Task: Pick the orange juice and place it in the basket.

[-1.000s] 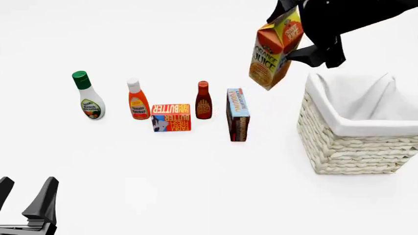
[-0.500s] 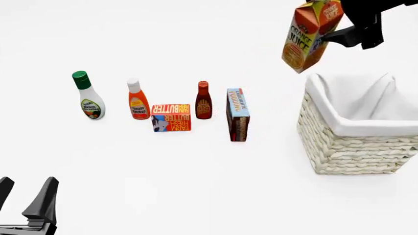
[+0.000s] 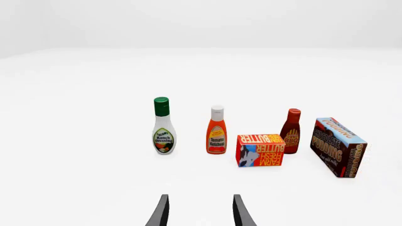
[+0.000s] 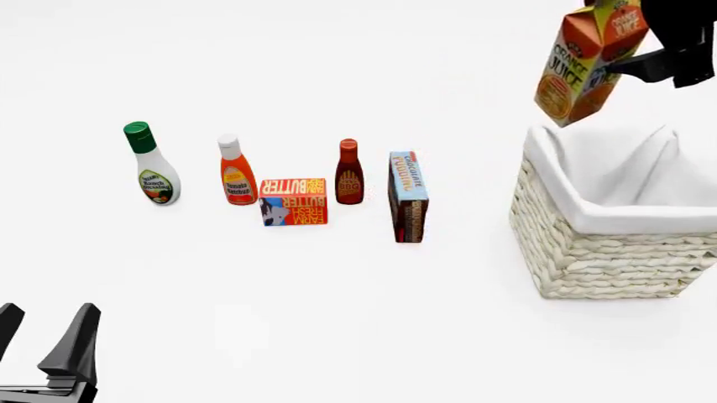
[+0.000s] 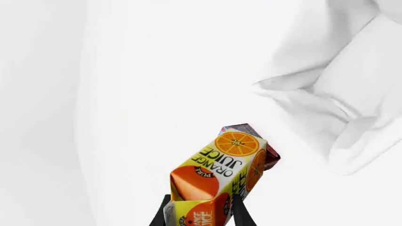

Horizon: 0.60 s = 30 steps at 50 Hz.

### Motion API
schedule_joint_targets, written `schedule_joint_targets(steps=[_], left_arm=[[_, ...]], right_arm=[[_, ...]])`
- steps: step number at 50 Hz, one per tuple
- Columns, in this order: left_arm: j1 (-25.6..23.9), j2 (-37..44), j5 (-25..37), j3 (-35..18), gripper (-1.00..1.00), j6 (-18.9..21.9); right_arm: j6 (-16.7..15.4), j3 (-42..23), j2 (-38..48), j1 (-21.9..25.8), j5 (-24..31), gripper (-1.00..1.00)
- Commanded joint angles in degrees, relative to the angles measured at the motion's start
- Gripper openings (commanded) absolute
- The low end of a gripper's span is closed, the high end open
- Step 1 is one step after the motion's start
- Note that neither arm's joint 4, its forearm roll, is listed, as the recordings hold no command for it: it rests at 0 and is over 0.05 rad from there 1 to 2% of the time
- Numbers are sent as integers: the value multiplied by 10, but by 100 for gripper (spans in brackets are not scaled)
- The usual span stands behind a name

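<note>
Above the far left corner of the basket [image 4: 610,252], our right gripper [image 4: 656,59] holds the orange juice [image 4: 583,63] in the air, tilted, its base hanging just over the white cloth lining at the rim; in the right wrist view our two dark fingers [image 5: 237,214] pinch the carton's gabled top from either side, with the orange juice [image 5: 217,183] pointing down toward the pale folds of the basket [image 5: 333,108] lining; so we judge the pick done and the carry nearly done; what is left is to bring the carton fully over the opening, lower it inside and let go; from the front view we cannot tell for certain whether the base is already inside the rim's outline or a little beyond its far edge, so some travel toward the middle seems wise before release; the tilt may make it tip over on landing, which matters little in a deep lined basket; our left gripper [image 4: 39,357] rests low at the near left of the table, its fingers [image 3: 162,212] spread apart with nothing between them; on the table the ranch dressing bottle [image 4: 149,164], tomato ketchup bottle [image 4: 237,171], butter box [image 4: 294,201], barbecue sauce bottle [image 4: 348,172] and chocolate pudding box [image 4: 408,196] stand in a row, well apart from the basket.
</note>
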Motion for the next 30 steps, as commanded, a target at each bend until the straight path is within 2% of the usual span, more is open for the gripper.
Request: schedule_joint_targets(steps=[1,7,30], left_arm=[[0,0,0,0,100,0],[0,0,0,0,100,0],[0,0,0,0,100,0]], right_arm=[[18,14,-13,-36,-5,-100],[18,40,-21,-62,-12,-100],[27,126,-36,-109,-51,-100]])
